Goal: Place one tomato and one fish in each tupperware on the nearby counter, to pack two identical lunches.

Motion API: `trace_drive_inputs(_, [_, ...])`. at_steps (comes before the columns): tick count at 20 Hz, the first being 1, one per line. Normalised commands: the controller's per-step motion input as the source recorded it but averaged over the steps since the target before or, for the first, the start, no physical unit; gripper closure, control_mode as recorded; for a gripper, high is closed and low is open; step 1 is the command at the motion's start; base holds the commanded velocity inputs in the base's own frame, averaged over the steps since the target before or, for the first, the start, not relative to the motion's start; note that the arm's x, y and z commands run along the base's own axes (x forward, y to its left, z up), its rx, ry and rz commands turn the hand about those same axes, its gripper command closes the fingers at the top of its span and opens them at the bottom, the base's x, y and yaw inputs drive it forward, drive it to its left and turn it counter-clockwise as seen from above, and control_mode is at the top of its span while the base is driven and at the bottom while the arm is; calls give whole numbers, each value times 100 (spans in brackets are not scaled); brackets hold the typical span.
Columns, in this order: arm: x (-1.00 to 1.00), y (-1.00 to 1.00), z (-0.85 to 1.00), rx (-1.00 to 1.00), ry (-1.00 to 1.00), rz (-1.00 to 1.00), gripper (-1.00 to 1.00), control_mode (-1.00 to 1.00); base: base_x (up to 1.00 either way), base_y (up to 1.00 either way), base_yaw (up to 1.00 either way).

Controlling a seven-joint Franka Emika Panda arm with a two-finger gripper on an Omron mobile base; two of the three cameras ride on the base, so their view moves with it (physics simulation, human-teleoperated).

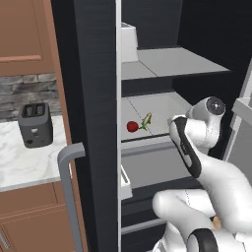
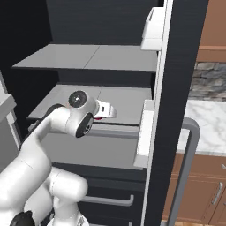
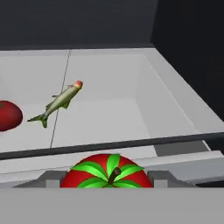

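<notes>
In the hand view my gripper (image 3: 106, 180) is shut on a red tomato (image 3: 107, 170) with a green leafy top, its fingers (image 3: 49, 180) on either side. Beyond it, on the grey fridge shelf (image 3: 113, 109), lie a yellowish green fish (image 3: 57, 103) and a second tomato (image 3: 8, 115) at the left edge. From the left base view that tomato (image 1: 132, 126) and fish (image 1: 146, 119) rest side by side on the middle shelf, left of my wrist. The marble counter (image 1: 24, 157) lies left of the fridge. The tupperware is out of view.
The open fridge door's edge and grey handle (image 1: 69, 187) stand between shelf and counter. A dark toaster (image 1: 35, 125) sits on the counter. A white bin (image 1: 129, 42) is mounted on the inside of the door. The shelf has a raised front lip (image 3: 109, 146).
</notes>
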Motion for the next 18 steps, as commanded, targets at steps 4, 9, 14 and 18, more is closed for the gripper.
trace_drive_inputs(4, [-92,11,18,-7,0,9,100,-100,0,0,0])
trace_drive_inputs(9, [-38,41,-17,-4,-2,15,100,-100,0,0,0])
trace_drive_inputs(14, [-2,31,-17,-1,0,14,100,100,-8,6,2])
trace_drive_inputs(18, [0,0,0,0,0,0,100,100,-71,24,6])
